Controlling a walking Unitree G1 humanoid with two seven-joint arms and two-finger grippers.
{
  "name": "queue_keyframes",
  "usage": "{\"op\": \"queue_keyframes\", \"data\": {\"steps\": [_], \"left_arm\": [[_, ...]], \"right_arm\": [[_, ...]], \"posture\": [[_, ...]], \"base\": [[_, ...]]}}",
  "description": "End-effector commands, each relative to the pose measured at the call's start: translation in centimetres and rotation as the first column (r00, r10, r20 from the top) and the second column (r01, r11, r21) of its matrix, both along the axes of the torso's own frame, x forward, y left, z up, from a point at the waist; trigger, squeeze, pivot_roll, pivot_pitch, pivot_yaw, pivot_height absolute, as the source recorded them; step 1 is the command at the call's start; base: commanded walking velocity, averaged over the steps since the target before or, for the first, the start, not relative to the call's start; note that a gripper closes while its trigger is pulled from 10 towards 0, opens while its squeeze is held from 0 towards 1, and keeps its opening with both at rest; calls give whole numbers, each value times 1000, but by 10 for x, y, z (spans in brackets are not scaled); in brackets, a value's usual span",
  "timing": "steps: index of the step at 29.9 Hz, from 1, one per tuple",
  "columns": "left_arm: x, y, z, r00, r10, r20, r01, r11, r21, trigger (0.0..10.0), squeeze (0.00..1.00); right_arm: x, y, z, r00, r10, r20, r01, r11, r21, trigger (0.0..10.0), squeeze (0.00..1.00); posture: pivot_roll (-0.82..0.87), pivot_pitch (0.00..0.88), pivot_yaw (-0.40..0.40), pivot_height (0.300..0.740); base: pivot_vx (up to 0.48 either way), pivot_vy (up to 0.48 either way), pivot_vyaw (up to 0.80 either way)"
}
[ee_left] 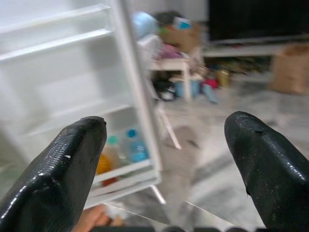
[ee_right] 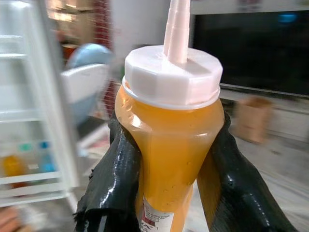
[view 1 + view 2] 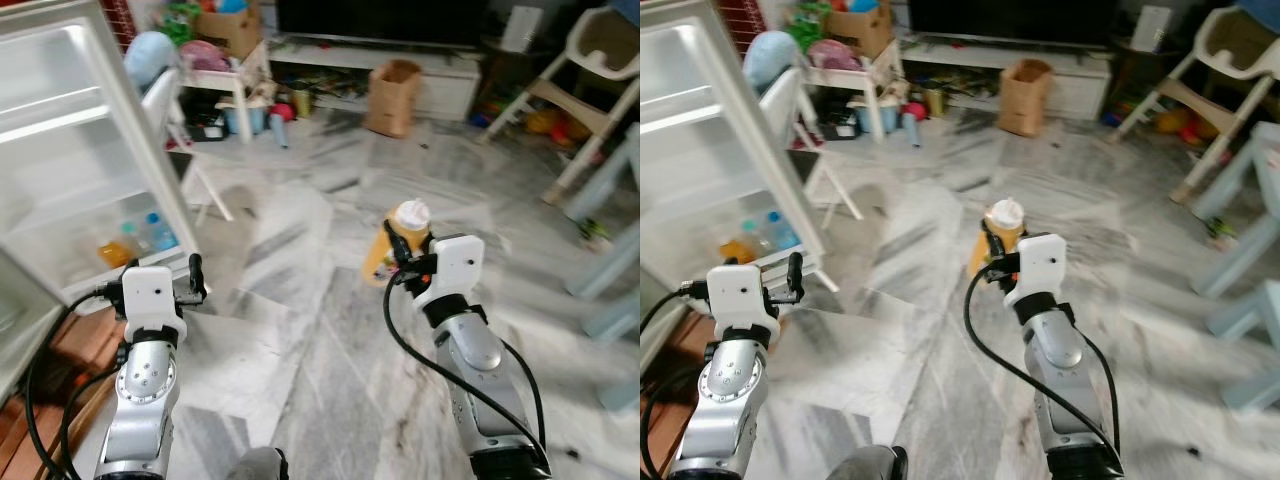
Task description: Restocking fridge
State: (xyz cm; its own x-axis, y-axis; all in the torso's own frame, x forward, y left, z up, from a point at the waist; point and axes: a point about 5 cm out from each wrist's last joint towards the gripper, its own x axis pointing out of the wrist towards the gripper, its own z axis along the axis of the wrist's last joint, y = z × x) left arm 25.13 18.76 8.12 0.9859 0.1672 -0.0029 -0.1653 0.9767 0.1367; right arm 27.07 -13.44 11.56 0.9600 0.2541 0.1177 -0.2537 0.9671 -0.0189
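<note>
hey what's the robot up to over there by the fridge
It is restocking the fridge. Its right gripper is shut on an orange sauce bottle with a white nozzle cap, held above the marble floor. The left gripper is open and empty, raised toward the open fridge door, whose lower shelf already holds a few bottles.

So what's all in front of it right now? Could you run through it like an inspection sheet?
Surface: grey marble floor, bare near the robot.
Job's things: orange bottle with white cap; open fridge, small bottles on its low door shelf.
Clutter: paper bag, toys, high chair.
Grippers: right gripper shut on the bottle; left gripper open, facing the fridge.
Cables: black cable looping beside each arm.
Surroundings: dark TV on a low unit.
</note>
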Motion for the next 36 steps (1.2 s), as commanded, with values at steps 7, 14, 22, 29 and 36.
{"op": "queue_keyframes", "data": {"steps": [7,14,22,29,36], "left_arm": [[-2,2,-1,1000,27,-8,-27,1000,-9,10000,0],[4,-1,2,1000,0,-5,0,1000,-3,10000,0],[7,-2,3,1000,-10,-4,10,1000,-1,10000,0],[-9,0,-3,999,-22,-31,21,1000,-9,10000,0],[-23,7,-11,998,-5,-66,5,1000,-2,10000,0]], "right_arm": [[5,-6,2,1000,-24,10,24,1000,15,10000,0],[17,-9,5,999,-49,12,50,998,-24,10000,0],[22,-10,5,998,-57,34,61,992,-115,10000,0],[13,-27,-8,992,-121,36,126,966,-224,10000,0],[2,-30,-20,988,-151,1,147,960,-239,10000,0]], "posture": [[74,1,18,740],[75,0,19,740],[75,2,13,740],[74,9,19,740],[70,17,26,740]], "base": [[0,0,114],[0,0,0],[0,382,0],[0,480,0],[0,480,0]]}}
